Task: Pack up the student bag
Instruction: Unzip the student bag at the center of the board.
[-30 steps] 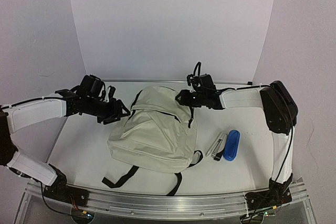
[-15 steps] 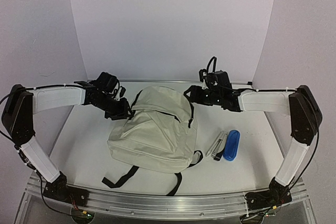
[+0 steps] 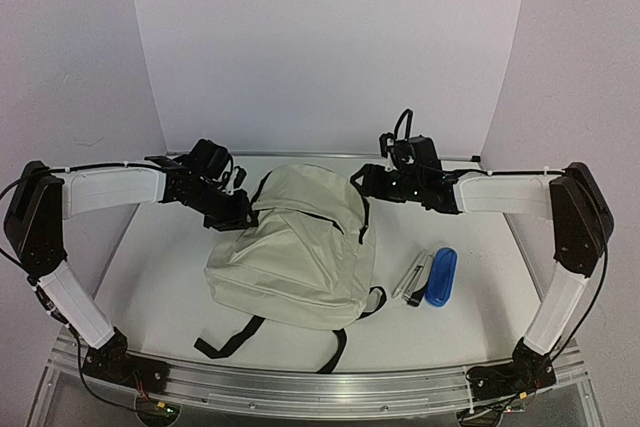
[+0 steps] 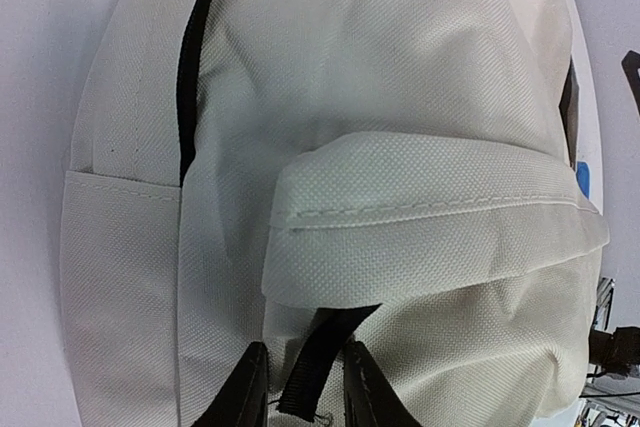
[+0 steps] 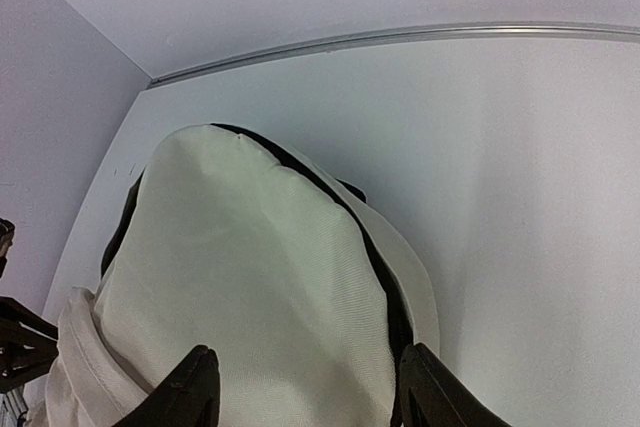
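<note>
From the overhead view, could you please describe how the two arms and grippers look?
The left arm and right arm have white boxy links and black joints. The left gripper and right gripper are black and two-fingered, with black cables looping over the wrists.

Quantities:
- Bag (image 3: 300, 247): one, between both sets of jaws.
- Blue case (image 3: 441, 277): one, nearer the right jaws.
- Grey sticks (image 3: 414, 278) touching it: count unclear.
- Arms: two, left arm (image 3: 110, 190) and right arm (image 3: 500, 190).

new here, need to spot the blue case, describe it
Find the big cream student bag in the middle. Just right of it lie two small things. The blue case is the outer, rounded one, unlike the slim grey item beside it.
</note>
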`<action>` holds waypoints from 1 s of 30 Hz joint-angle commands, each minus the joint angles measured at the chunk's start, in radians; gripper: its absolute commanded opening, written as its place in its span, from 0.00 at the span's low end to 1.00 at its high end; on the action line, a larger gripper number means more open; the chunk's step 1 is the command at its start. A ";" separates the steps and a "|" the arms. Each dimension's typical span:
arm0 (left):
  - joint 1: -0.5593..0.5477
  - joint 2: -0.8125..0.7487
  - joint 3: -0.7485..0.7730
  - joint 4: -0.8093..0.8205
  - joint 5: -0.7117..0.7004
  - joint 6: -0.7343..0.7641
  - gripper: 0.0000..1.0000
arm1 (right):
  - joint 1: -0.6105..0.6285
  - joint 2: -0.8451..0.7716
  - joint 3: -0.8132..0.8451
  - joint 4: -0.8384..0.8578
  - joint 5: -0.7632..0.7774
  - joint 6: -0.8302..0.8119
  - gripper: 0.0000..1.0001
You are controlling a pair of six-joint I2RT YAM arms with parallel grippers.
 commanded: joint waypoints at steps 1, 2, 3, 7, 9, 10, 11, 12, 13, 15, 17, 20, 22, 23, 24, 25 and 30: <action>-0.008 -0.007 0.016 -0.004 -0.032 0.016 0.27 | 0.005 -0.007 -0.006 0.021 0.011 0.007 0.60; -0.008 -0.005 0.019 -0.008 -0.039 0.015 0.25 | 0.005 -0.008 -0.007 0.021 0.012 0.006 0.60; -0.008 -0.003 0.021 -0.012 -0.049 0.013 0.23 | 0.005 -0.010 -0.007 0.021 0.012 0.006 0.60; -0.008 -0.015 0.036 -0.019 -0.058 0.010 0.16 | 0.005 -0.020 -0.009 0.021 0.016 0.005 0.60; -0.010 -0.024 0.048 -0.027 -0.053 0.017 0.13 | 0.005 -0.025 -0.011 0.021 0.019 0.004 0.60; -0.011 -0.029 0.054 -0.032 -0.049 0.020 0.11 | 0.005 -0.026 -0.013 0.020 0.021 0.003 0.60; -0.012 -0.035 0.058 -0.034 -0.042 0.023 0.09 | 0.005 -0.027 -0.015 0.019 0.023 0.002 0.60; -0.013 -0.040 0.063 -0.037 -0.035 0.026 0.07 | 0.005 -0.028 -0.017 0.019 0.024 0.002 0.60; -0.014 -0.046 0.069 -0.040 -0.024 0.027 0.05 | 0.005 -0.028 -0.019 0.019 0.024 0.002 0.60; -0.018 -0.056 0.081 -0.054 -0.013 0.028 0.04 | 0.006 -0.029 -0.022 0.019 0.023 0.002 0.60; -0.028 -0.062 0.099 -0.074 -0.013 0.032 0.04 | 0.005 -0.031 -0.028 0.019 0.022 0.001 0.60; -0.044 -0.062 0.127 -0.105 -0.010 0.040 0.03 | 0.006 -0.036 -0.033 0.018 0.016 0.002 0.61; -0.058 -0.056 0.149 -0.130 -0.018 0.046 0.04 | 0.005 -0.041 -0.034 0.017 0.007 0.002 0.61; -0.063 -0.054 0.163 -0.145 -0.028 0.050 0.03 | 0.005 -0.046 -0.036 0.016 0.001 0.004 0.61; -0.068 -0.051 0.174 -0.157 -0.038 0.053 0.04 | 0.006 -0.052 -0.039 0.016 -0.006 0.006 0.61; -0.070 -0.051 0.182 -0.165 -0.044 0.054 0.04 | 0.008 -0.058 -0.041 0.016 -0.009 0.007 0.61; -0.074 -0.059 0.206 -0.190 -0.058 0.060 0.04 | 0.050 -0.111 -0.040 0.009 -0.010 0.007 0.61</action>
